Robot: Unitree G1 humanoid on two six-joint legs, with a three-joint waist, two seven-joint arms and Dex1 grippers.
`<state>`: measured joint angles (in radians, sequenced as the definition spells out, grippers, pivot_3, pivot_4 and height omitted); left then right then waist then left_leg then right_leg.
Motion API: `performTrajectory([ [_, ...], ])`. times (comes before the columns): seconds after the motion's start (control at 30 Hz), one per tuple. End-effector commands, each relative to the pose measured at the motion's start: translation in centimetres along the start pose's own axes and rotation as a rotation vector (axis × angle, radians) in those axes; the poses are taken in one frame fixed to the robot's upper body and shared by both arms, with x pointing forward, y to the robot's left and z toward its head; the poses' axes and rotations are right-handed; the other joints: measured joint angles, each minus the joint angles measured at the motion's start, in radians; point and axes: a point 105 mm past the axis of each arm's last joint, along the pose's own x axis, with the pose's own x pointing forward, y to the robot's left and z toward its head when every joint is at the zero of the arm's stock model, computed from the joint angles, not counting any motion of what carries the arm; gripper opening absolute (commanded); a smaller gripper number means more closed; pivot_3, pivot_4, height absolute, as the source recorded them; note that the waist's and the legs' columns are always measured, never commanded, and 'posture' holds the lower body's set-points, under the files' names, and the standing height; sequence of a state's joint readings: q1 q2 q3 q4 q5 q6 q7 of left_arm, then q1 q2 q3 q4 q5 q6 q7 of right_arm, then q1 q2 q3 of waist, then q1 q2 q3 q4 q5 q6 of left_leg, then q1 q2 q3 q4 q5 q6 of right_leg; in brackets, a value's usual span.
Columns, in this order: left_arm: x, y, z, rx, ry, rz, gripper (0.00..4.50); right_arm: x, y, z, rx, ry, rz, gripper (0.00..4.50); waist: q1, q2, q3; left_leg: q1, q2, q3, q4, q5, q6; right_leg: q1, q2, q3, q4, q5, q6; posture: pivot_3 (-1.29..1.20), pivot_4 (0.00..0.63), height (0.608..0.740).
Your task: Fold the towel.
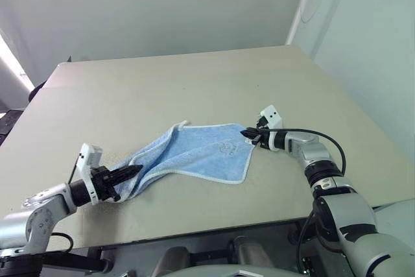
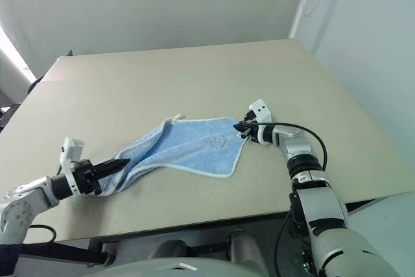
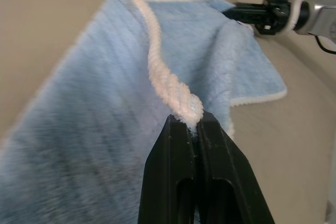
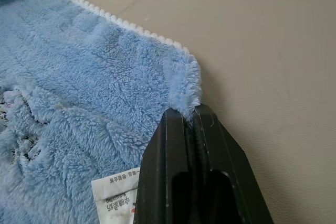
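My left claw [image 3: 196,129] is pinched tight on one corner of the light blue towel [image 1: 194,154], its two black fingers pressed together over the bunched white edging [image 3: 163,77] at the near left of the beige bench [image 1: 194,89]. My right claw [image 4: 195,116] is clamped on the opposite corner, the fluffy pile tucked between its fingertips, with a small white care label [image 4: 113,195] lying on the cloth just beside them. Between my two claws the towel is stretched across the front part of the bench, narrowed and gathered toward my left side, wider toward my right, its near edge draping down onto the surface
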<state>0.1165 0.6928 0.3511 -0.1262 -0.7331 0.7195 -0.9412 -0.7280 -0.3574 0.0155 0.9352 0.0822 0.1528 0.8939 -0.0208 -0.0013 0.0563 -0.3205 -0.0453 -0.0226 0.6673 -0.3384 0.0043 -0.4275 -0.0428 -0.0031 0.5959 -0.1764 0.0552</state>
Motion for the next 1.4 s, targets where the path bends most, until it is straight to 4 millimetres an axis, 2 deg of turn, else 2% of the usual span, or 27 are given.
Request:
performTrajectory([
  [0.03,-1.6,0.2,2.2,0.036,-0.058,0.020,0.02,-0.5,-0.4,2.0,-0.055,-0.047,-0.005,0.00,0.000,0.000,0.000,0.000,0.000,0.000,0.000,0.000,0.000,0.000,0.000,0.000,0.000,0.000,0.000,0.00,0.000,0.740],
  [0.1,-2.0,0.5,2.6,0.047,-0.064,0.039,0.02,-0.5,-0.4,2.1,-0.057,-0.048,-0.003,0.00,0.001,0.000,0.000,0.000,0.000,0.000,0.000,0.000,0.000,0.000,0.000,0.000,0.000,0.000,0.000,0.00,0.000,0.740],
  [0.27,-3.1,3.4,4.8,0.121,-0.115,0.170,0.02,-0.9,-0.7,3.5,-0.038,-0.105,0.003,0.00,0.001,0.000,0.000,0.000,0.000,0.000,0.000,0.000,0.000,0.000,0.000,0.000,0.000,0.000,-0.001,0.00,0.000,0.740],
  [0.37,-2.8,5.1,6.2,0.178,-0.112,0.223,0.02,-1.0,-0.9,4.6,-0.029,-0.133,0.007,0.00,0.001,0.000,0.000,0.000,0.000,0.000,0.000,0.000,-0.001,0.000,0.000,0.000,0.000,0.000,0.000,0.00,0.000,0.740],
  [0.6,-0.8,7.2,8.0,0.238,-0.125,0.240,0.02,-0.9,-0.7,5.7,-0.022,-0.159,0.032,0.00,0.001,0.000,0.000,-0.001,0.000,0.000,-0.001,0.000,-0.001,-0.001,0.000,0.000,0.000,0.001,0.002,0.00,0.000,0.740],
  [0.8,2.6,9.4,12.0,0.337,-0.174,0.304,0.02,-1.2,-1.9,10.1,-0.137,-0.303,-0.074,0.00,0.007,-0.001,0.000,-0.002,-0.001,-0.001,0.000,0.001,-0.002,-0.002,-0.001,-0.001,0.000,0.002,0.001,0.00,0.000,0.740],
  [0.93,3.8,10.7,17.6,0.375,-0.366,0.461,0.02,-2.6,-2.3,14.8,-0.328,-0.482,-0.174,0.00,0.003,-0.001,0.000,-0.003,-0.002,-0.001,0.000,0.002,-0.003,-0.002,-0.002,-0.001,0.000,0.004,0.002,0.00,0.000,0.740],
  [1.0,4.0,10.6,19.0,0.407,-0.398,0.483,0.02,-3.6,-2.6,16.8,-0.379,-0.555,-0.226,0.00,-0.004,-0.002,-0.001,-0.004,-0.002,-0.001,-0.001,0.002,-0.003,-0.004,-0.002,-0.001,0.000,0.004,0.003,0.00,0.000,0.740],
  [1.1,4.1,9.2,20.6,0.501,-0.455,0.417,0.02,-5.0,-2.8,18.8,-0.456,-0.636,-0.267,0.00,-0.013,-0.002,-0.001,-0.009,-0.002,-0.001,-0.003,0.002,-0.003,-0.009,-0.003,0.000,0.000,0.004,0.003,0.00,0.000,0.740],
  [1.2,3.4,8.3,21.2,0.565,-0.511,0.357,0.02,-6.2,-2.9,19.6,-0.479,-0.710,-0.288,0.00,-0.023,-0.002,-0.001,-0.020,-0.002,-0.001,-0.002,0.006,-0.011,-0.019,-0.003,0.000,0.001,0.005,0.003,0.00,0.000,0.740],
  [1.27,2.8,8.1,20.2,0.624,-0.483,0.324,0.02,-6.7,-2.7,19.1,-0.498,-0.739,-0.279,0.00,-0.027,-0.002,-0.001,-0.020,-0.002,-0.001,-0.002,0.006,-0.010,-0.019,-0.003,0.000,0.001,0.005,0.003,0.00,0.000,0.740],
  [1.33,2.5,8.1,17.9,0.705,-0.418,0.276,0.02,-6.7,-2.2,17.6,-0.516,-0.747,-0.231,0.00,-0.031,-0.002,-0.002,-0.019,-0.002,-0.001,-0.003,0.002,-0.005,-0.018,-0.003,0.000,0.000,0.005,0.003,0.00,0.000,0.740],
  [1.4,2.0,7.9,14.7,0.787,-0.328,0.218,0.02,-6.9,-1.7,15.9,-0.519,-0.756,-0.189,0.00,-0.033,-0.001,-0.002,-0.018,-0.001,-0.001,-0.004,0.002,-0.003,-0.017,-0.003,0.000,0.001,0.005,0.003,0.00,0.000,0.740],
])
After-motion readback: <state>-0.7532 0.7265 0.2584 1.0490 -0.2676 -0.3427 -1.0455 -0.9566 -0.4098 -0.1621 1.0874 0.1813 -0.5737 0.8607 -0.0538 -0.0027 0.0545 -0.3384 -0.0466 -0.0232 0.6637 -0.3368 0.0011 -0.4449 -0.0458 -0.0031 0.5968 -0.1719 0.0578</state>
